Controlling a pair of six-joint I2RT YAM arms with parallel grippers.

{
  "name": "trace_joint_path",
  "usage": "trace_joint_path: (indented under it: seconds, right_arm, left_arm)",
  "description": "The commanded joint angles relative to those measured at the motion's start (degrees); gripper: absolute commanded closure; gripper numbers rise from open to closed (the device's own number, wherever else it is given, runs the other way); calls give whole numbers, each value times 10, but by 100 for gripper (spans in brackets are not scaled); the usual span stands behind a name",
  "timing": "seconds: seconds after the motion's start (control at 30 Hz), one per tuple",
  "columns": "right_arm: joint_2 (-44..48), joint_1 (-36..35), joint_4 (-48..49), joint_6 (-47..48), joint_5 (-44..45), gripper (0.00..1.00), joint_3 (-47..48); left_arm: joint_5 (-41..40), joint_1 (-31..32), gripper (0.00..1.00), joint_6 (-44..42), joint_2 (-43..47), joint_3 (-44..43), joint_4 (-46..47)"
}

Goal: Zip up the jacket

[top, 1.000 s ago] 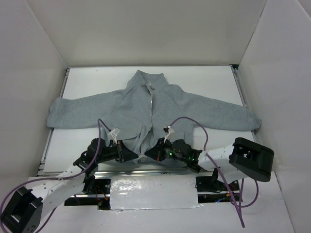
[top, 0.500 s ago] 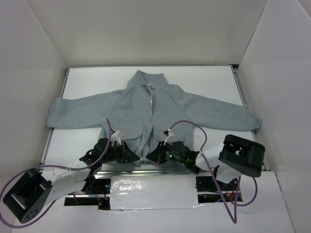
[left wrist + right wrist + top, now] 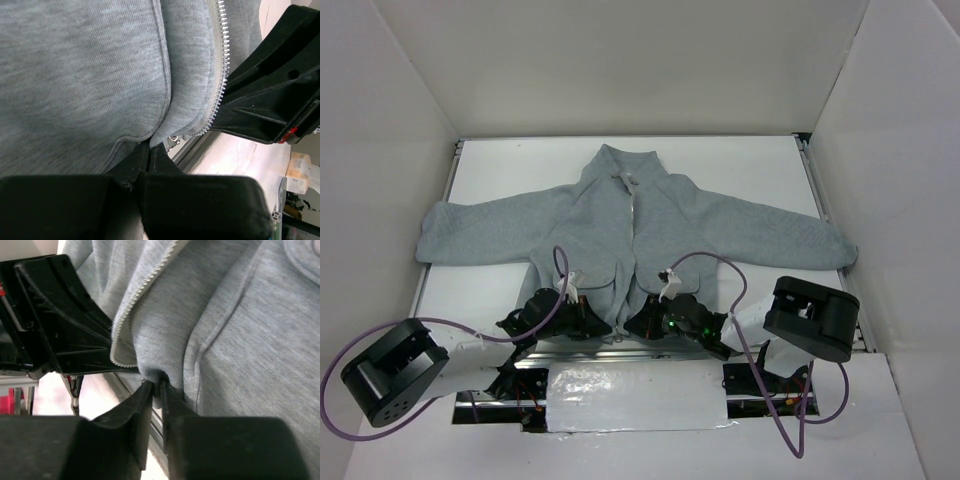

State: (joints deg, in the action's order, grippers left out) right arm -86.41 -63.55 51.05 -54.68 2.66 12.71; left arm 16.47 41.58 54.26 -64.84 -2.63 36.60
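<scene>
One jacket (image 3: 600, 215), one table (image 3: 740, 160), two arms: left (image 3: 470, 350), right (image 3: 750, 325).

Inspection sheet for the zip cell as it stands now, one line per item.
Surface: white table; the jacket covers most of its middle.
Job's things: light-grey fleece jacket lies flat, front up, sleeves spread, collar at the far side. Zipper teeth are bare at the hem and the two front edges are apart there.
Clutter: nothing seen.
Grippers: left claw is shut on the jacket's hem beside the zipper; right claw is slightly open at the hem of the other front edge.
Cables: purple cables loop up from both wrists over the jacket's lower front.
Surroundings: white walls on three sides; silver tape patch between the arm bases.
</scene>
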Motion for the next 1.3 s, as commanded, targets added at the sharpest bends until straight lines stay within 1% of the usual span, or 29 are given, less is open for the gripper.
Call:
trace_joint_path:
  seconds: [0.0,0.07,0.1,0.2,0.33,0.43,0.57,0.67,0.77,0.83,0.93,0.97,1.0,1.07,1.17,1.27]
  right_arm:
    - [-16,-4,-2,-8,28,79,6]
    - [-22,-4,-4,-10,27,73,6]
    - [-25,-4,-4,-10,26,66,8]
    - [-21,-9,-13,-5,24,58,13]
    - [-3,-10,-48,4,24,54,25]
    - [17,-11,-67,11,24,51,31]
    - [60,-14,-95,19,31,46,33]
    - [89,-19,-131,22,56,41,35]
    - [116,-39,-201,20,91,36,51]
    - [127,-60,-266,24,132,36,66]
    - [137,-106,-335,22,174,41,100]
    - [134,-113,-347,19,176,46,112]
    - [131,-118,-355,16,171,50,114]
    - [120,-132,-340,1,155,55,107]
    - [100,-139,-309,-22,142,55,101]
    - [74,-141,-307,-40,144,54,110]
  left_arm:
    - [-32,6,96,-14,15,4,-52]
    - [-37,8,98,-17,15,2,-57]
    - [-35,8,98,-18,10,2,-51]
    - [-26,10,99,-18,-8,3,-36]
    - [-14,16,100,-15,-34,8,7]
    - [-14,20,100,-14,-47,7,15]
    - [-16,24,100,-15,-41,3,8]
    - [-23,26,99,-18,-26,0,-9]
    - [-28,28,99,-21,-19,-1,-16]
    - [-28,29,100,-21,-19,-2,-15]
    - [-28,30,100,-18,-27,0,-7]
    - [-27,31,99,-17,-32,0,-3]
    - [-27,31,100,-18,-34,0,0]
    - [-27,32,99,-17,-39,-1,6]
    - [-27,36,99,-17,-43,-3,9]
    - [-28,39,100,-17,-45,-4,11]
